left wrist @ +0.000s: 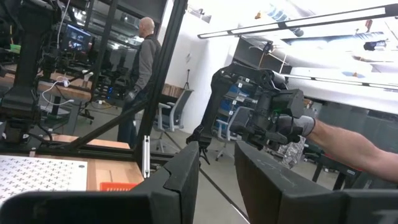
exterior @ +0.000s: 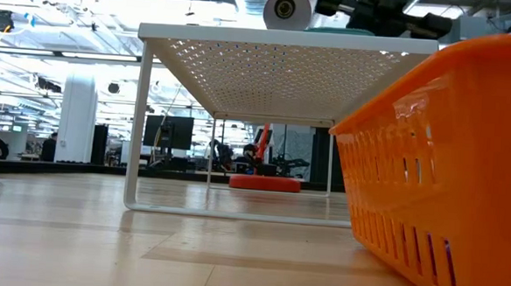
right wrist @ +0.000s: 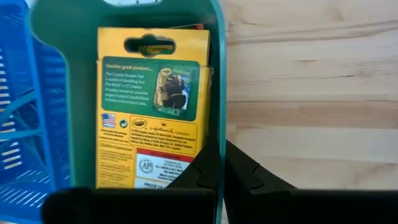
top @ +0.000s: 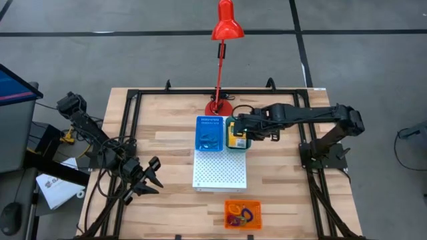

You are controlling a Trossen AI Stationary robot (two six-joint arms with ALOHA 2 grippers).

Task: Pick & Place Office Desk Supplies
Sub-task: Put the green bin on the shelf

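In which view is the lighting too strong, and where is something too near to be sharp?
Left wrist view: ceiling lights glare white. Low view: the orange tray looms close and soft-edged, the hall behind is bright. Right wrist view: the crayon box is evenly lit and its print partly readable.

A red desk lamp (top: 223, 40) stands at the far table edge, its base (top: 218, 107) just beyond the right claw. A white perforated board (top: 220, 172) lies on the wooden table (top: 167, 153), nearer than that claw. A person (left wrist: 142, 74) stands beyond the left claw, in the room.
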